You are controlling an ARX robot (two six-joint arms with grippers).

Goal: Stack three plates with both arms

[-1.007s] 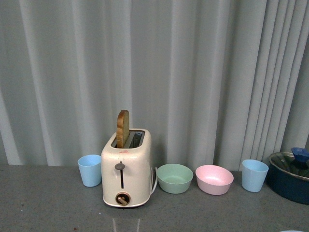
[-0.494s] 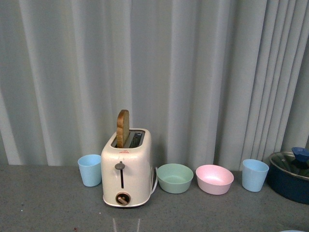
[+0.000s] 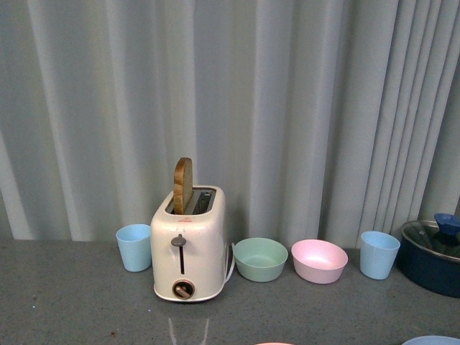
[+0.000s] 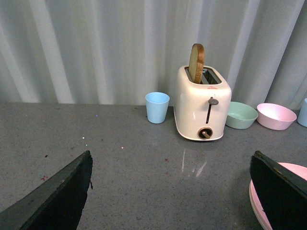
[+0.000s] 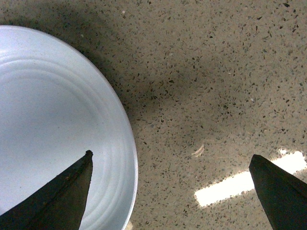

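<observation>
Left gripper [image 4: 171,153]: jaws wide apart, nothing between them, hovering over the countertop [image 4: 120,163]. Pink plate [image 4: 293,169] lies just beside 1 finger, partly hidden by it. Front view catches only slivers at its bottom edge: pink plate, then light blue plate [image 3: 435,341] further right. Right gripper [image 5: 170,155]: also spread and empty, 1 finger above the blue plate, 1 above bare counter. Cream plate not in view. My read: 0 of 3 stacked, nothing gripped, every lift and placement left.
</observation>
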